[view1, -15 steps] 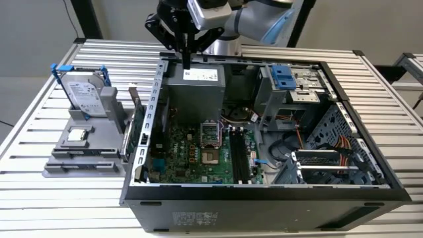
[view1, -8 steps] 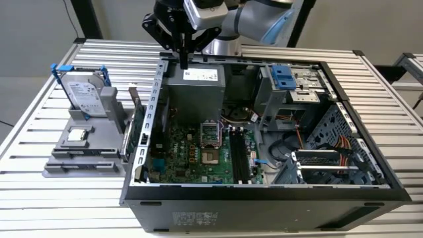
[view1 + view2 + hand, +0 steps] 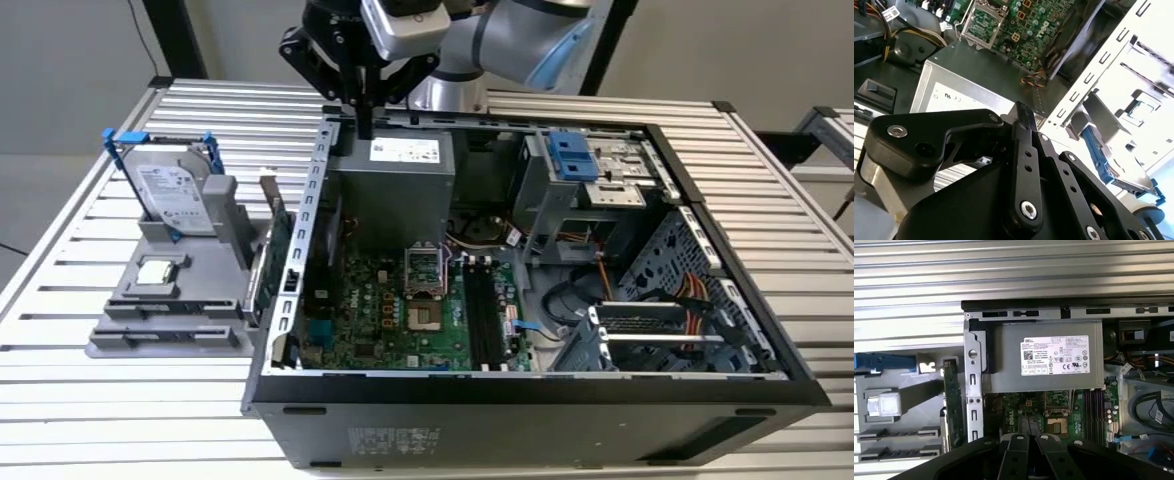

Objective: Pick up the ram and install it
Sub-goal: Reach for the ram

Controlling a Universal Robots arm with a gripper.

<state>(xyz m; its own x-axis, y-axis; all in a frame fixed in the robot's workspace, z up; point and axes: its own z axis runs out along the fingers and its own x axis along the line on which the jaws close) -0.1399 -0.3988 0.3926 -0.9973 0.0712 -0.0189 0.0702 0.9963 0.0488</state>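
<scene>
Exterior view: hand (image 3: pixel 363 118) closed, seemingly empty, above case (image 3: pixel 318 200) corner.
Second wrist view: fingertips (image 3: pixel 1023 117) together, nothing between.
First wrist view: ram not told apart; green board (image 3: pixel 952 405) edge-up beside case.
Risks: seizing wrong board; clipping case wall.

Green motherboard (image 3: pixel 387 325), grey power supply (image 3: pixel 394 205) — white label (image 3: pixel 404 150) — black gripper (image 3: pixel 363 128), blue drive handle (image 3: pixel 876 364)
</scene>
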